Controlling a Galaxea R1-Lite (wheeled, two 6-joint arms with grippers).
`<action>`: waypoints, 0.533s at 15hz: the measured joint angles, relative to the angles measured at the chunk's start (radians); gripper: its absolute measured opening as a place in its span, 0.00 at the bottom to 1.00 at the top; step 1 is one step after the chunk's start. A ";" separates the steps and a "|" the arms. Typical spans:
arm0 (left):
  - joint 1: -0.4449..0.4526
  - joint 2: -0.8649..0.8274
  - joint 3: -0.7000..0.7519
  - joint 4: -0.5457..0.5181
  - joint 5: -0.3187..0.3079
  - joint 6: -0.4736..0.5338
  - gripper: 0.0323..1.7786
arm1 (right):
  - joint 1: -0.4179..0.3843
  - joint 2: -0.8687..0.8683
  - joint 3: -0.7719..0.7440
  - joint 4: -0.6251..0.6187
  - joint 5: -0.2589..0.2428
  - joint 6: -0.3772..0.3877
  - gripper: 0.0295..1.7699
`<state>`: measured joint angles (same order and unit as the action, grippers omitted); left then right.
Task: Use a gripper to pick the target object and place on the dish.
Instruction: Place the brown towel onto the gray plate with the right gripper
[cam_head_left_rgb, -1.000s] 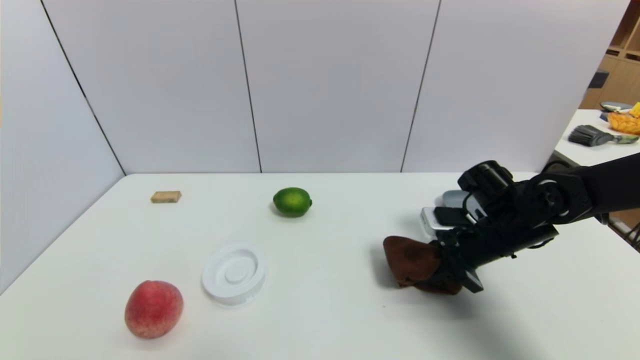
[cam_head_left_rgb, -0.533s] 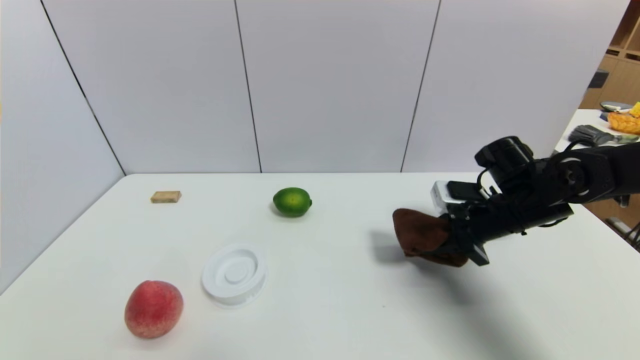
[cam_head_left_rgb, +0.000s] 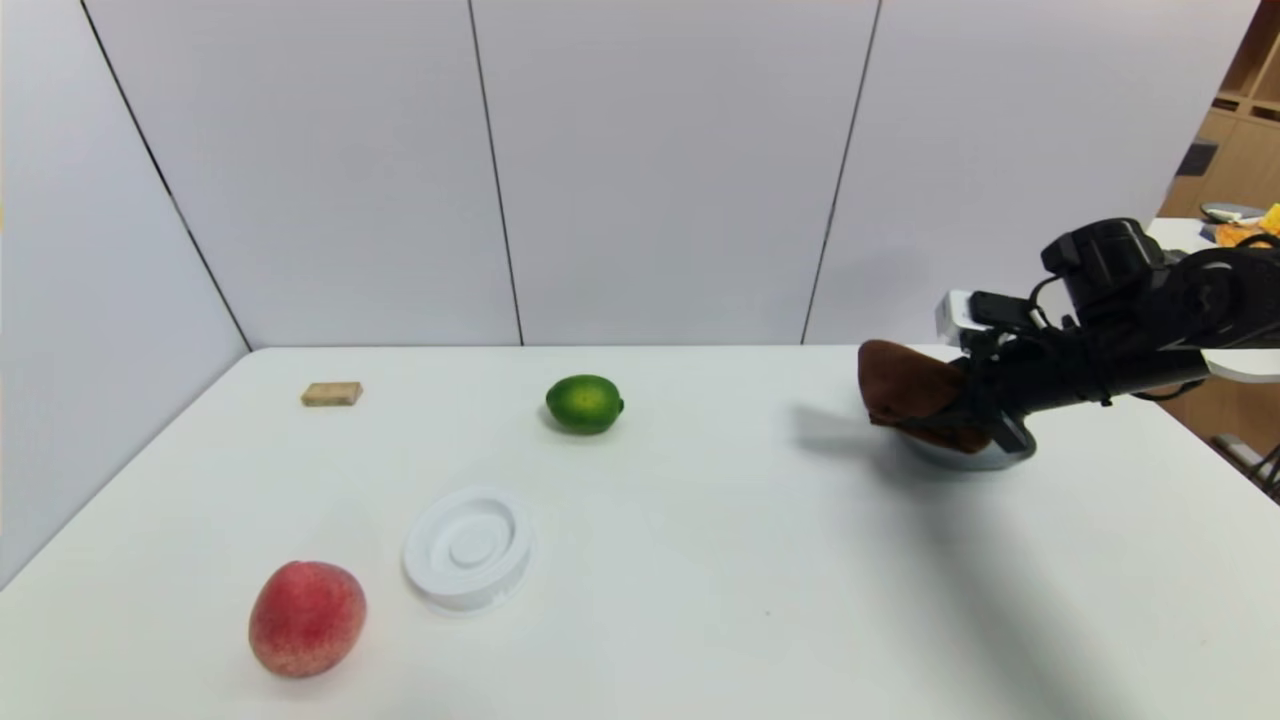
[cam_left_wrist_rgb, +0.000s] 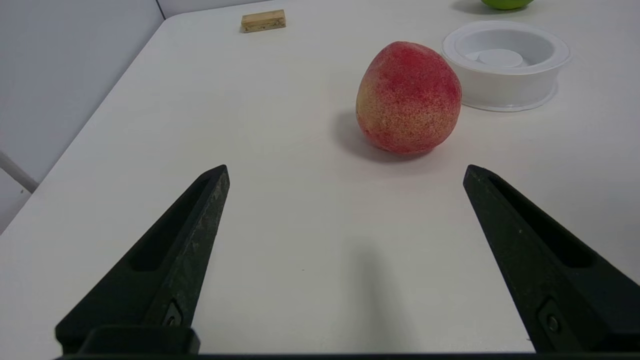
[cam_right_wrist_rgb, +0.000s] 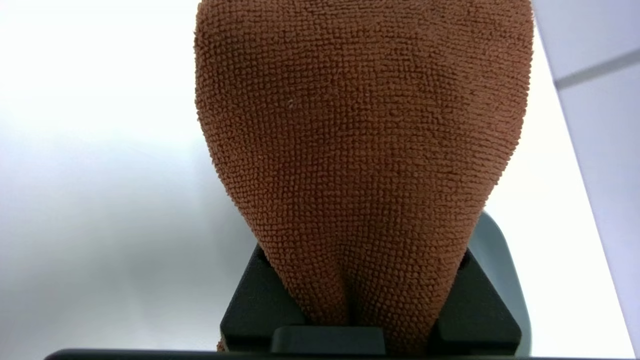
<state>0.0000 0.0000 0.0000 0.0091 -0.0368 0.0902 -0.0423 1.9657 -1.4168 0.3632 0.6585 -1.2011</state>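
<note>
The brown towel (cam_head_left_rgb: 908, 388) is held in the air, clamped at one end between the fingers of the right gripper (cam_head_left_rgb: 965, 410), with its free end bulging out toward the middle of the table (cam_head_left_rgb: 650, 560). In the right wrist view the towel (cam_right_wrist_rgb: 362, 150) is seen pinched narrow where it enters the gripper (cam_right_wrist_rgb: 370, 305) and widening beyond it. The towel is carried just above the blue-grey dish (cam_head_left_rgb: 975, 455), only a strip of which is visible under the gripper, near the table's far right edge; whether cloth and dish touch cannot be told. The dish (cam_right_wrist_rgb: 500, 260) is glimpsed beside the towel in the right wrist view. Well apart to the left, a lime (cam_head_left_rgb: 585, 403), a small tan block (cam_head_left_rgb: 332, 394), a round white ridged disc (cam_head_left_rgb: 468, 545) and a peach (cam_head_left_rgb: 307, 617) are laid out on the table. The left gripper (cam_left_wrist_rgb: 345, 172) is parked at the near left with its fingers spread wide, the peach lying ahead of it.
</note>
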 joint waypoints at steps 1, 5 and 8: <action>0.000 0.000 0.000 0.000 0.000 0.000 0.95 | -0.026 0.019 -0.023 0.000 0.000 0.000 0.28; 0.000 0.000 0.000 0.000 0.000 0.000 0.95 | -0.103 0.101 -0.127 0.000 0.000 0.002 0.28; 0.000 0.000 0.000 0.000 0.000 0.000 0.95 | -0.134 0.147 -0.155 0.000 0.000 0.000 0.28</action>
<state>0.0000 0.0000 0.0000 0.0091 -0.0368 0.0904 -0.1764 2.1123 -1.5721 0.3628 0.6585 -1.2006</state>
